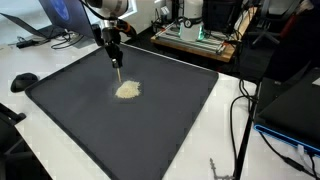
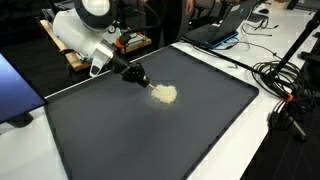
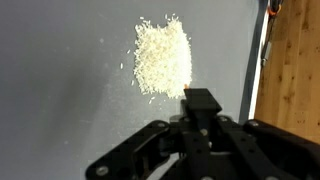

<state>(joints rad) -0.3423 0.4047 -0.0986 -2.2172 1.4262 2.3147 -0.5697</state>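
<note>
A small heap of pale rice-like grains (image 1: 128, 89) (image 2: 164, 94) (image 3: 163, 58) lies on a large dark mat (image 1: 80, 130) (image 2: 150, 140) (image 3: 60, 80). My gripper (image 1: 116, 56) (image 2: 141, 78) (image 3: 200, 98) hangs just above the mat, close beside the heap, with its jaws shut. A thin pale stick (image 1: 118, 64) seems to poke down from between the fingertips toward the mat, and the wrist view shows only a tiny orange tip of it (image 3: 186, 92). I cannot tell what kind of tool it is. A few stray grains lie around the heap.
The mat covers most of a white table (image 1: 230, 110). Behind it stand a laptop (image 1: 60, 15), a mouse (image 1: 22, 80) and a wooden board with electronics (image 1: 195, 35). Cables (image 2: 285, 85) trail along one side. A wooden surface (image 3: 295, 70) borders the mat.
</note>
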